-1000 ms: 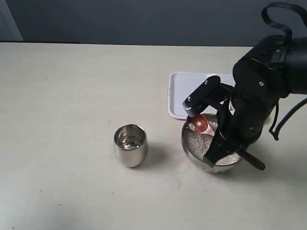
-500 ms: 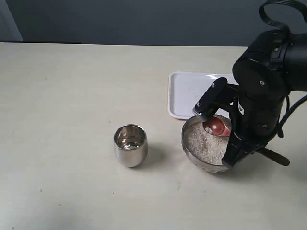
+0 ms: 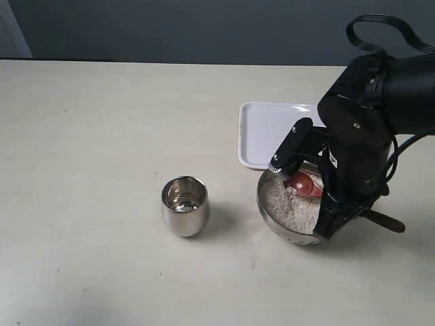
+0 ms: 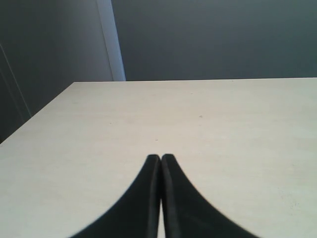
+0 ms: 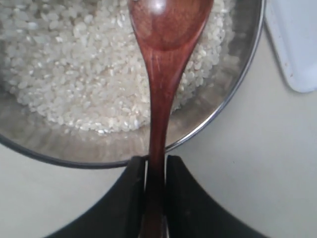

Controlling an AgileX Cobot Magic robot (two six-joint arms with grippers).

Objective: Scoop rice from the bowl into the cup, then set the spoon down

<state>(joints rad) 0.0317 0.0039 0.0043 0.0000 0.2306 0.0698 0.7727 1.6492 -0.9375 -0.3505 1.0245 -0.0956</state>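
The steel bowl [image 3: 285, 221] [image 5: 233, 96] sits right of centre, filled with white rice [image 3: 289, 202] [image 5: 74, 74]. My right gripper [image 5: 156, 163] is shut on the handle of the reddish-brown wooden spoon [image 5: 161, 99] [image 3: 304, 182], just outside the bowl's rim. The spoon's scoop lies over the rice near the bowl's far side, and its handle end sticks out past the arm. The small steel cup [image 3: 185, 205] stands apart, to the left of the bowl, with no rice inside. My left gripper [image 4: 160, 159] is shut on nothing, above bare table, and does not show in the exterior view.
A flat white tray [image 3: 265, 139] [image 5: 294, 44] lies just behind the bowl, its near edge close to the rim. The black right arm [image 3: 367, 129] leans over the bowl's right side. Pale tabletop [image 3: 102, 136] spreads left of the cup.
The spoon's scoop swung from the bowl's left side toward its right, then came back a little and dipped into the rice. The right arm shifted with it. Cup and bowl stayed put.
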